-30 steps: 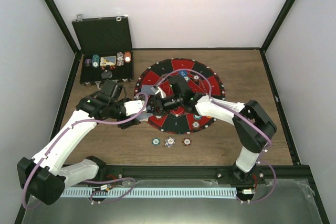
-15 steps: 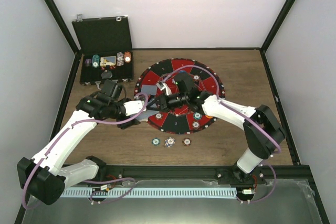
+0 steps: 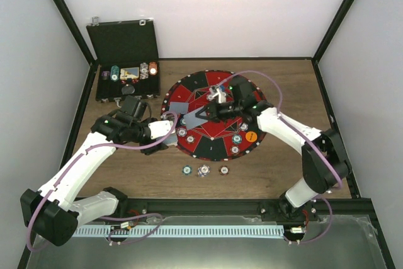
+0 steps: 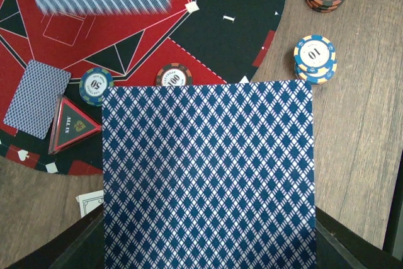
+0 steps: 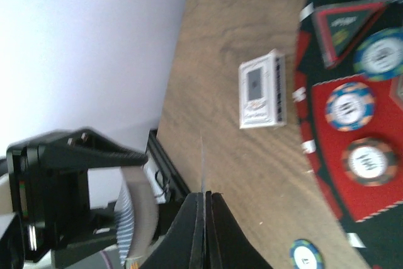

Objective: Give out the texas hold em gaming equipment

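Note:
My left gripper (image 3: 174, 130) hovers over the left edge of the round red-and-black mat (image 3: 217, 80), shut on a deck of blue-diamond-backed playing cards (image 4: 208, 174) that hides its fingertips. Over the mat's middle, my right gripper (image 5: 206, 194) is shut on one card (image 5: 203, 159), seen edge-on in the right wrist view and as a grey sheet (image 3: 194, 118) from above. Another card (image 4: 38, 99) lies face down on the mat beside a triangular marker (image 4: 72, 124). Striped chips (image 4: 96, 85) and an orange disc (image 3: 250, 135) also rest on the mat.
Three chips (image 3: 203, 170) lie on the wood in front of the mat. An open black case (image 3: 126, 74) holding more chips stands at the back left. A white card box (image 5: 263, 89) lies on the table left of the mat. Black frame posts edge the table.
My right gripper shut on a card at the deck and drew it away to the right and back across the mat. The left arm with the deck held still.

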